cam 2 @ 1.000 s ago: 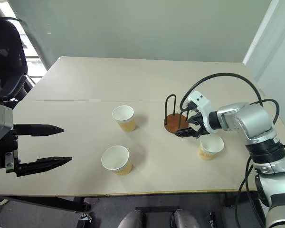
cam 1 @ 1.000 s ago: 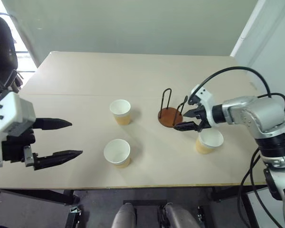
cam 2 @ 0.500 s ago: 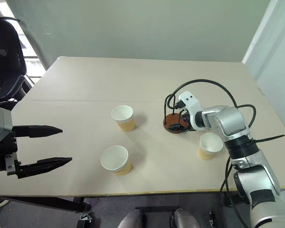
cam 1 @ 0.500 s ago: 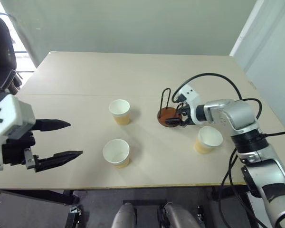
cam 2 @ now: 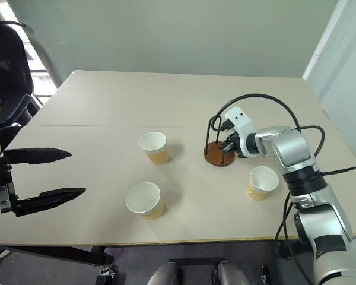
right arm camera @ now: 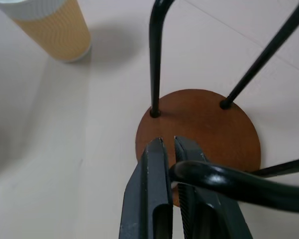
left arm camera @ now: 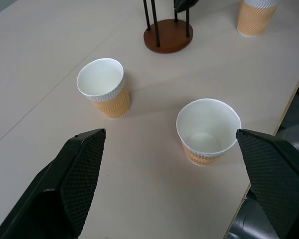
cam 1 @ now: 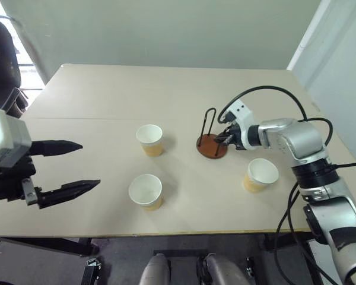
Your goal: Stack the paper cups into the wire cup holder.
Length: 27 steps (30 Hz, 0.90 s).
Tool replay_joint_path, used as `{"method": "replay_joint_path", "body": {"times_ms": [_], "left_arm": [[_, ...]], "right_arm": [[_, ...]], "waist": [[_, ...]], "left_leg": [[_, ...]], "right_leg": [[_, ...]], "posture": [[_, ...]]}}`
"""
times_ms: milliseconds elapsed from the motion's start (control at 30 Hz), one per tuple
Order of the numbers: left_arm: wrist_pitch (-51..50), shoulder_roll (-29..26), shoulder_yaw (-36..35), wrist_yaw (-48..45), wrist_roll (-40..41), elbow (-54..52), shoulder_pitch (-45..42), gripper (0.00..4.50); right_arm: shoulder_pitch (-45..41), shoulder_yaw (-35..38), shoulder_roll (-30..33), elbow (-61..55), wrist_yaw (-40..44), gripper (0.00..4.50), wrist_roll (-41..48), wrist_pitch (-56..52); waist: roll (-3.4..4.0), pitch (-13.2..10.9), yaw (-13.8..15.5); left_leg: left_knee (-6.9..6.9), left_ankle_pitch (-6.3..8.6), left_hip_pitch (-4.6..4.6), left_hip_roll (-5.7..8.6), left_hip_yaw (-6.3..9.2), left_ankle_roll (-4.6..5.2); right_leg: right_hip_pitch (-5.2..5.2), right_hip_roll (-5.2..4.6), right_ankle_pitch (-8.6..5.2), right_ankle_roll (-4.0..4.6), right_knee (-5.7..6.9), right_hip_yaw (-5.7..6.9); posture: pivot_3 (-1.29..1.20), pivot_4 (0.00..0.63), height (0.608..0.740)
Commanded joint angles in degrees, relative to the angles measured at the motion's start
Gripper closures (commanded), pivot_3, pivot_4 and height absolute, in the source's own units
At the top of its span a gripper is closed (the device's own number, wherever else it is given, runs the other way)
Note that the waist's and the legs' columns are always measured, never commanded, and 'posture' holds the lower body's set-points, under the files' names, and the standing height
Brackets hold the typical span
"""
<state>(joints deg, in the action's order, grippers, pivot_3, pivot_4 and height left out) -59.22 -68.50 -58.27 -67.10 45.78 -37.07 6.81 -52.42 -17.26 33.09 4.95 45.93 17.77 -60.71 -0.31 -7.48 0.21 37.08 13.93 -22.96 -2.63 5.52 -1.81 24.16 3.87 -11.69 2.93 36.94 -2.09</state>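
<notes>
Wire cup holder (cam 1: 212, 141), empty, stands right of centre on table (cam 1: 107, 95); right gripper (right arm camera: 172, 149) is clamped on its near wire loop, probably to steady or shift it. Paper cups: three, all loose, upright, well apart. Left gripper (cam 1: 68, 166) hovers wide open, holding nothing, at the near left edge.

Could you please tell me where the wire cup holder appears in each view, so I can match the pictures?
Left eye view: wire cup holder right of centre, at the right claw.
Right eye view: right of centre.
Left wrist view: top centre.
Right wrist view: its disc at centre.
Shared landmark: the reddish-brown disc base.
</notes>
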Motion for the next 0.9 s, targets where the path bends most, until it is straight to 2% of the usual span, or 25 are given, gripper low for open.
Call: {"method": "replay_joint_path", "body": {"times_ms": [33,233,333,633,900], "left_arm": [[0.54,-2.09,-1.57,-1.50,1.34,1.70,-1.77,0.00],[0.28,-5.28,0.17,-3.10,2.53,4.73,-4.56,0.00],[0.82,-5.73,1.81,-3.36,2.47,5.10,-5.02,0.00],[2.16,-7.14,6.17,-3.97,2.11,6.39,-7.05,0.00],[2.29,-7.17,7.12,-4.26,1.50,6.49,-7.52,0.00]], "right_arm": [[2.13,-2.06,4.41,-7.11,7.95,4.48,1.80,2.56],[8.74,-1.40,13.40,-19.67,24.90,4.48,7.11,12.01],[11.88,-1.54,16.36,-24.04,29.30,4.48,8.10,14.84],[16.94,-6.15,13.73,-23.58,27.11,4.48,-0.50,25.93],[17.26,-6.53,11.90,-22.87,26.45,4.48,-3.35,27.82]], "waist": [[0.00,0.00,0.02],[0.01,0.00,0.08],[-0.01,0.00,0.05],[-0.01,0.01,-0.09],[-0.03,0.02,-0.08]], "left_leg": [[0.00,0.00,-0.02,0.00,0.00,0.00],[0.04,0.02,-0.05,-0.02,-0.07,-0.02],[0.03,0.01,-0.04,-0.02,-0.09,-0.01],[0.12,-0.12,0.10,-0.03,-0.10,0.18],[0.13,-0.15,0.11,-0.03,-0.10,0.24]], "right_leg": [[0.00,0.00,0.00,0.00,-0.01,0.01],[-0.06,0.00,0.00,-0.01,-0.02,0.06],[-0.09,0.01,-0.02,-0.04,-0.02,0.06],[-0.24,0.00,-0.03,-0.06,-0.02,0.05],[-0.25,0.01,-0.02,-0.04,-0.03,0.04]], "posture": [[0.00,0.150,0.740],[0.00,0.150,0.740],[0.00,0.150,0.740],[0.00,0.150,0.740],[0.00,0.150,0.740]]}}
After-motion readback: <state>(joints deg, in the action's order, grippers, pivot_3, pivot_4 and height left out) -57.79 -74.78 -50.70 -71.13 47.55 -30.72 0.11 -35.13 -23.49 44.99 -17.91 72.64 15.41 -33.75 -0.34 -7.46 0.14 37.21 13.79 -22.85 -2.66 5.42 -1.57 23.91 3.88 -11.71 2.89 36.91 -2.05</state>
